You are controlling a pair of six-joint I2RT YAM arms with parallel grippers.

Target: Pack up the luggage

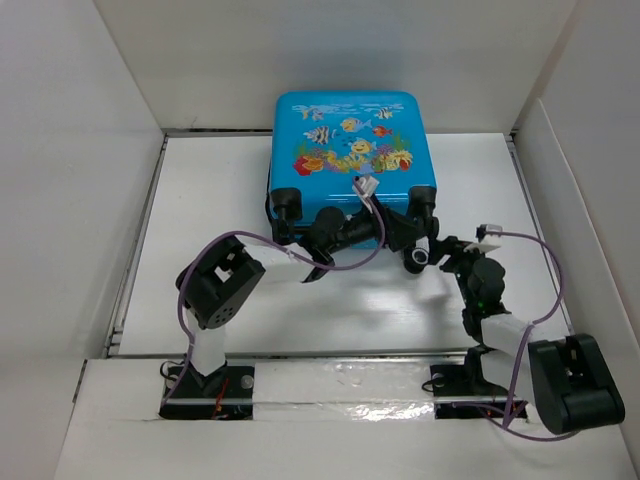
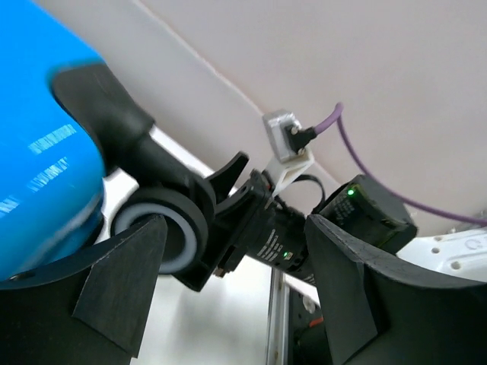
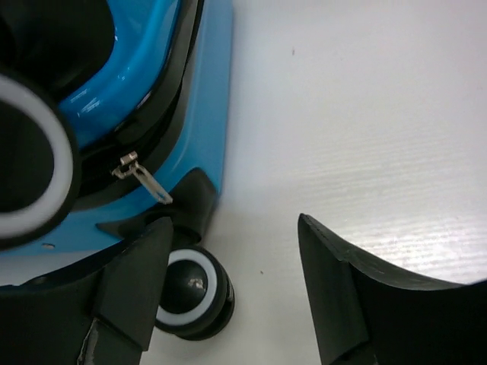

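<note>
My left pincer (image 2: 236,225) stood released, its two dark fingers (image 2: 114,293) wide apart along the bottom of the left wrist view, with nothing clamped between them. Just beyond the left-hand finger sat a grey-tyred wheel (image 2: 163,228) on its black bracket. It sat under the blue shell of the luggage (image 2: 38,152), which filled the left side of that frame. Past the wheel, near the centre, the black wrist of my other arm (image 2: 278,243) crossed the gap.

My right pincer (image 3: 233,224) was released too. The space between its fingers (image 3: 358,304) lay over bare white table (image 3: 365,114). Beside its left-hand finger, at the bottom of the right wrist view, a black white-ringed wheel (image 3: 194,293) rested on the table. Above it a silver zipper pull (image 3: 142,177) hung from the black zipper line of the case, left of centre.

In the top view the luggage lay flat with its fish print up. It was at the upper centre of the table, against the back wall (image 1: 350,50), with its wheeled edge towards the bottom of the frame. Both pincers met at that edge, the left reaching in from the lower left and the right from the lower right.
</note>
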